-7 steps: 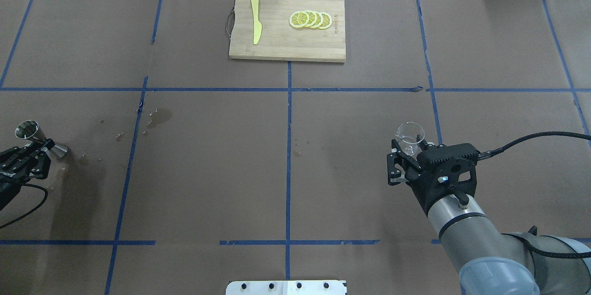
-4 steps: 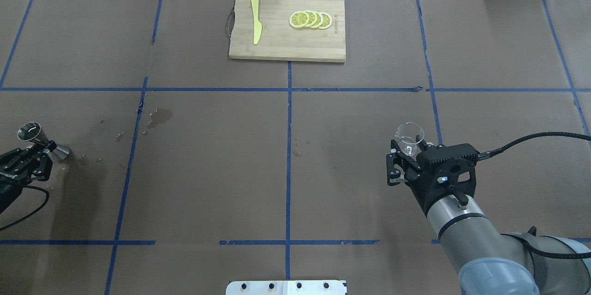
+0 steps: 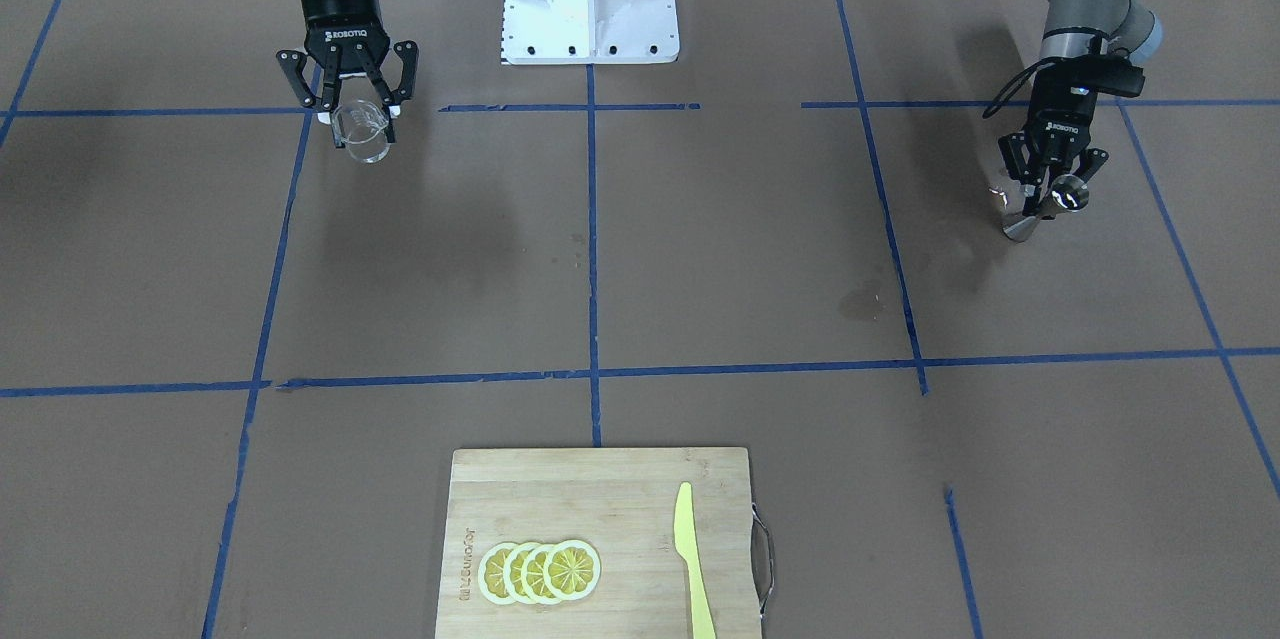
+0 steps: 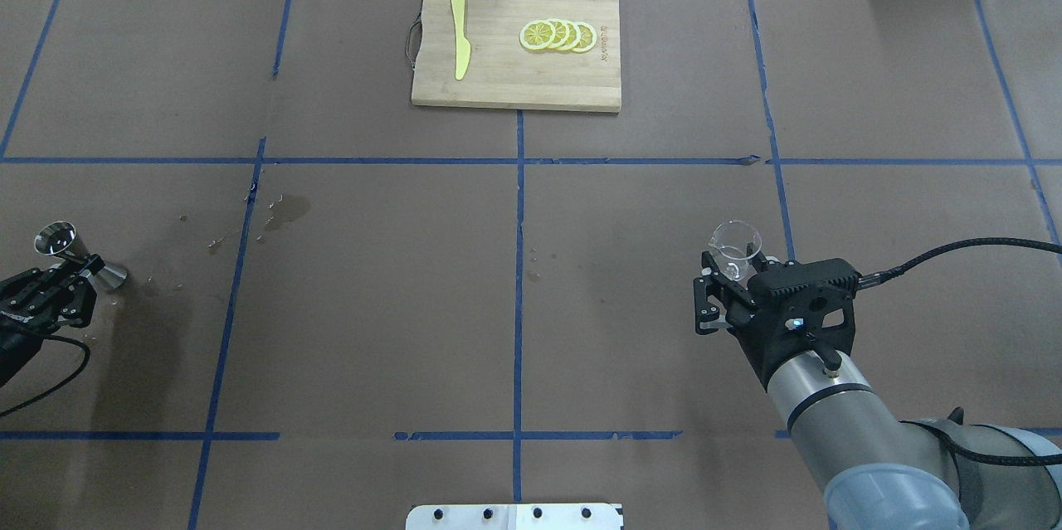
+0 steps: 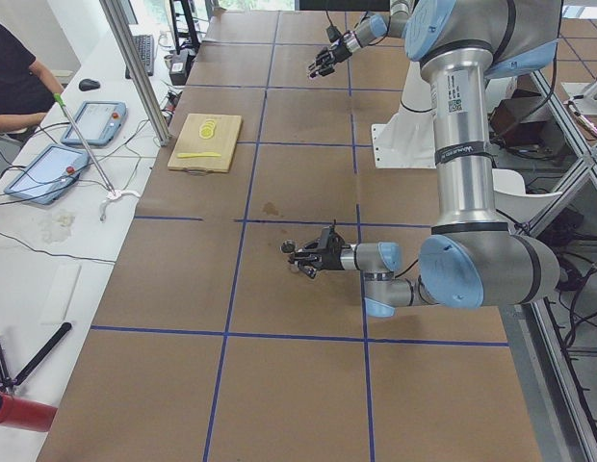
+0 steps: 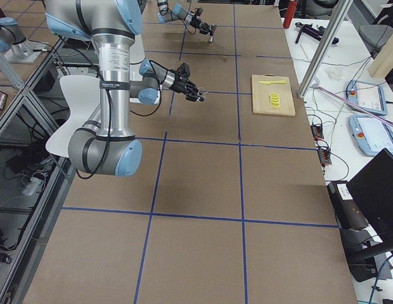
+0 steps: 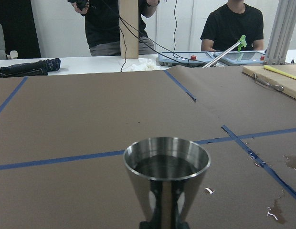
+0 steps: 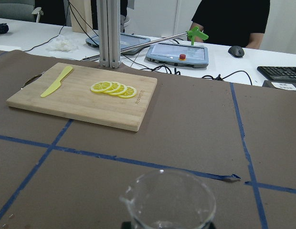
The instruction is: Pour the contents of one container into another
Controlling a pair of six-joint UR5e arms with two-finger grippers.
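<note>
Overhead exterior view is showing us both containers in hand and well apart. The right gripper (image 4: pixel 730 277) is clamping its fingers on the clear glass measuring cup (image 4: pixel 735 246), right of centre on the table (image 4: pixel 373 306). The left gripper (image 4: pixel 75 269) is pinching the steel jigger (image 4: pixel 81 255) by its narrow waist at the table's left edge. We are judging the step in hand to be the carry before the pour, since nothing is tipping. The next move is calling for the arms to bring cup and jigger together near the middle, the cup's lip just above the jigger's mouth. The cup is sitting upright in the grip with its mouth up and long axis vertical, and its small spout is pointing left, toward the jigger's side. In the right wrist view it is looking nearly empty, though we cannot be sure. The jigger is likewise standing about upright, axis vertical, wide mouth up — whether its foot is touching the table we cannot tell.
</note>
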